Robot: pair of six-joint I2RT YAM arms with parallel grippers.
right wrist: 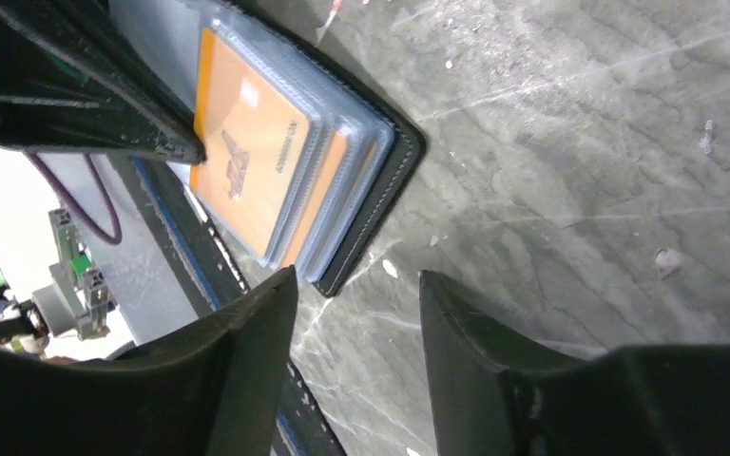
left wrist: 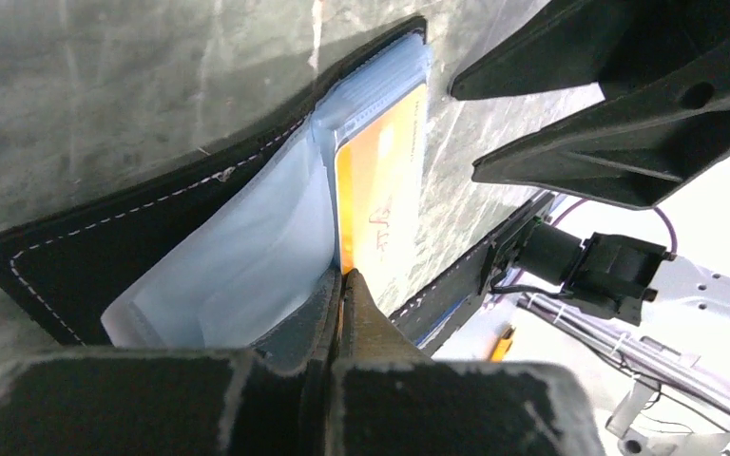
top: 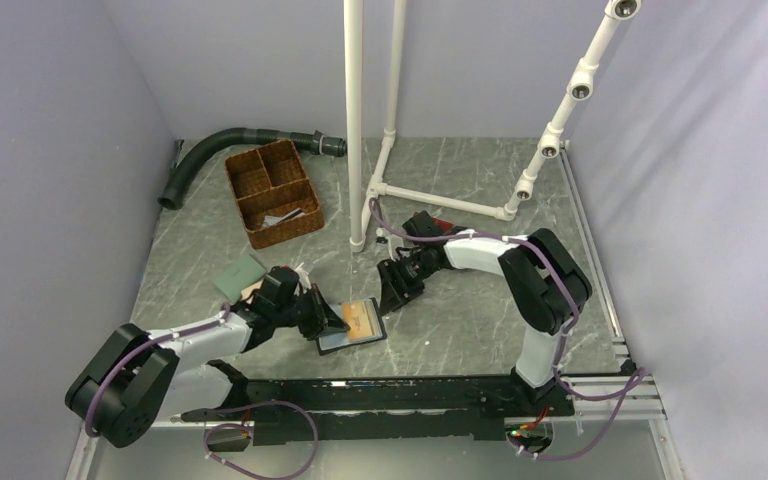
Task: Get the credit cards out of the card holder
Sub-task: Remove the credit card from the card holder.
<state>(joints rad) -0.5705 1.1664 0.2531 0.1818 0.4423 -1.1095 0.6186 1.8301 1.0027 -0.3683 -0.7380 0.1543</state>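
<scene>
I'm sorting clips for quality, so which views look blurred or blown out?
Top external: even light, sharp throughout. Left wrist: left gripper close and soft, right side washed white, orange card clear. Right wrist: card holder sharp, right gripper dark and soft.

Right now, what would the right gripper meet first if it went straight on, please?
Probably the black edge of the card holder, just ahead of the open right gripper; possibly the table first, depth unclear.
</scene>
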